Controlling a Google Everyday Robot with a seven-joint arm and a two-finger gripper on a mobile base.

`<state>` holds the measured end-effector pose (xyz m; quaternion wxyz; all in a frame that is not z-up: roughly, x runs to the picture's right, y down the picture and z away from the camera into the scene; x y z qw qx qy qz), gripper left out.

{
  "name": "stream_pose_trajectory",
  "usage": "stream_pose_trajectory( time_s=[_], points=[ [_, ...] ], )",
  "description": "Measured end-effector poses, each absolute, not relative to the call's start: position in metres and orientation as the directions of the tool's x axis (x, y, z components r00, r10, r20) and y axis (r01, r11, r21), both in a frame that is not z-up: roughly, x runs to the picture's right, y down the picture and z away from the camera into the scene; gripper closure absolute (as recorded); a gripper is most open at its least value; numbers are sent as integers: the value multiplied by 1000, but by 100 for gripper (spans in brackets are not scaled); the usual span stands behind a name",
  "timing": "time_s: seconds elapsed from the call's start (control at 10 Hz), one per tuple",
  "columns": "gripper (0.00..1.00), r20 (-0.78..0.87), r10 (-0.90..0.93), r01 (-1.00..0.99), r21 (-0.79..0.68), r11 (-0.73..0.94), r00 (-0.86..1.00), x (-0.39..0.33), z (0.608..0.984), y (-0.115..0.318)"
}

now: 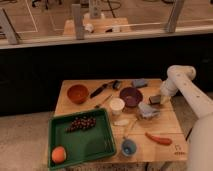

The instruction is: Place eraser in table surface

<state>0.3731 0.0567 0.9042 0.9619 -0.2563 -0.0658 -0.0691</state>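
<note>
The eraser (155,100) is a small dark block at the right side of the light wooden table surface (165,125), just right of the purple bowl (131,96). My gripper (161,98) hangs from the white arm that comes in from the right, and it is right at the eraser, touching or almost touching it. I cannot tell whether the eraser rests on the wood or is held just above it. A small dark logo mark (179,149) sits at the table's near right corner.
A grey lumpy object (148,111) lies just in front of the eraser, and a blue-grey pad (139,83) behind it. Also on the table are an orange bowl (77,93), a white cup (116,106), a black tool (102,89), a carrot (158,138), a blue cup (128,147), and a green tray (100,145) with grapes and an orange.
</note>
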Motion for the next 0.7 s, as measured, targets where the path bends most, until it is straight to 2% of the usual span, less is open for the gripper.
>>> stream_pose_trajectory(
  time_s=[0.4, 0.7],
  points=[
    [88, 185, -108, 181, -443, 878, 977, 375, 828, 0],
    [88, 195, -112, 188, -436, 880, 974, 373, 809, -14]
  ],
)
